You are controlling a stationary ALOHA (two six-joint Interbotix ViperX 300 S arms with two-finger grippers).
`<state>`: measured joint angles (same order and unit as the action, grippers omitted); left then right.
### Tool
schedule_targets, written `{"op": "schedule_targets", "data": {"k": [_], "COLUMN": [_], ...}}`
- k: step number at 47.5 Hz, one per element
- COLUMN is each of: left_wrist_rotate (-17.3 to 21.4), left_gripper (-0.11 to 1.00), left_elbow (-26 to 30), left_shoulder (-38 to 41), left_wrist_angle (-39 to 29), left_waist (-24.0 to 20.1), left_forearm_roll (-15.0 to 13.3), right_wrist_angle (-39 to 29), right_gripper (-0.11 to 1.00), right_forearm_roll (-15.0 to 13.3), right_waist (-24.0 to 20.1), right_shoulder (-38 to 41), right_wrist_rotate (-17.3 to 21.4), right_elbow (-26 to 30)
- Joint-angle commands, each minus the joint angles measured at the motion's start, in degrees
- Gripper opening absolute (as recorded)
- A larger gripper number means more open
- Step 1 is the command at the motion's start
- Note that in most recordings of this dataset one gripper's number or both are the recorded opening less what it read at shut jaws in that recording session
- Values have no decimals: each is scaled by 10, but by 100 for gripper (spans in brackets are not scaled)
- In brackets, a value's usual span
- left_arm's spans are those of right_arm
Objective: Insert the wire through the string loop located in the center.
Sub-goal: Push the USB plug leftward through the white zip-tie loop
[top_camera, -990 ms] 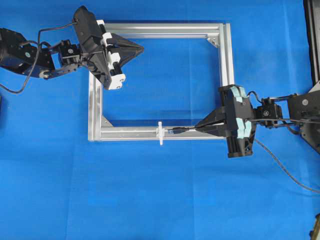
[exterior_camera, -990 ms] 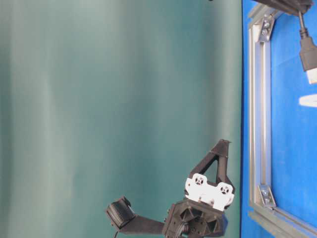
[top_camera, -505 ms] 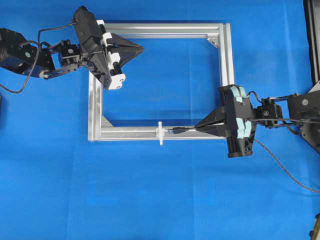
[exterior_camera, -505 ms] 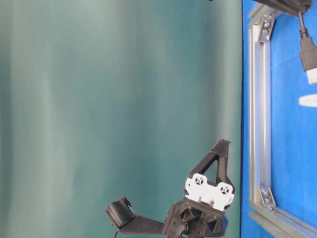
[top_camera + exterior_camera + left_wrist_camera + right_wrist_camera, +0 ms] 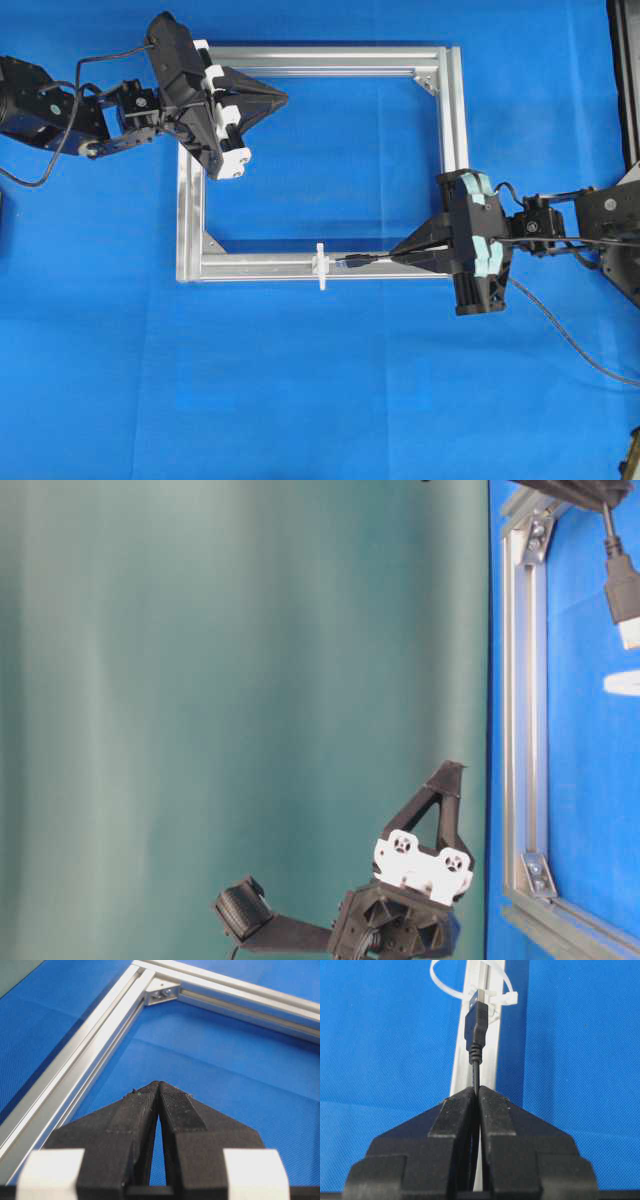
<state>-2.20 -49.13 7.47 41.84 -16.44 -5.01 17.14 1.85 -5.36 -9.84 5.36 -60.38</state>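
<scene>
My right gripper [image 5: 395,258] is shut on the wire [image 5: 352,262], a thin black cable whose dark plug [image 5: 476,1025] sticks out past the fingertips. The plug's metal tip points at the white string loop [image 5: 321,266] on the near rail of the silver frame [image 5: 455,120] and stops just short of it. In the right wrist view the string loop [image 5: 506,998] arcs just beyond the tip. The table-level view shows the plug [image 5: 622,590] apart from the loop [image 5: 622,683]. My left gripper [image 5: 285,98] hovers shut and empty inside the frame's far left corner.
A blue cloth [image 5: 320,400] covers the table. The wire's slack trails off toward the right edge [image 5: 575,345]. A corner bracket [image 5: 162,993] lies ahead of my left gripper [image 5: 158,1083]. A green curtain [image 5: 240,680] fills the background of the table-level view.
</scene>
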Motion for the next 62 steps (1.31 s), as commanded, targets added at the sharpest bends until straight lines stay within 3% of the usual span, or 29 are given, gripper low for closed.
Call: {"op": "schedule_targets", "data": {"k": [1, 37, 62], "left_wrist_rotate": [1, -11, -11], "left_gripper": [0, 0, 0], "left_elbow": [4, 6, 4], "left_shoulder": [-17, -17, -17], "left_wrist_angle": [5, 3, 6], "left_waist": [-1, 0, 17], "left_forearm_roll": [2, 2, 2], "right_wrist_angle": [5, 10, 10], "right_gripper": [-2, -2, -2], "right_forearm_roll": [1, 1, 2], "right_waist": [1, -4, -4], "right_shoulder": [-1, 123, 131], "right_wrist_rotate": [1, 1, 1], "right_elbow": [11, 149, 155]}}
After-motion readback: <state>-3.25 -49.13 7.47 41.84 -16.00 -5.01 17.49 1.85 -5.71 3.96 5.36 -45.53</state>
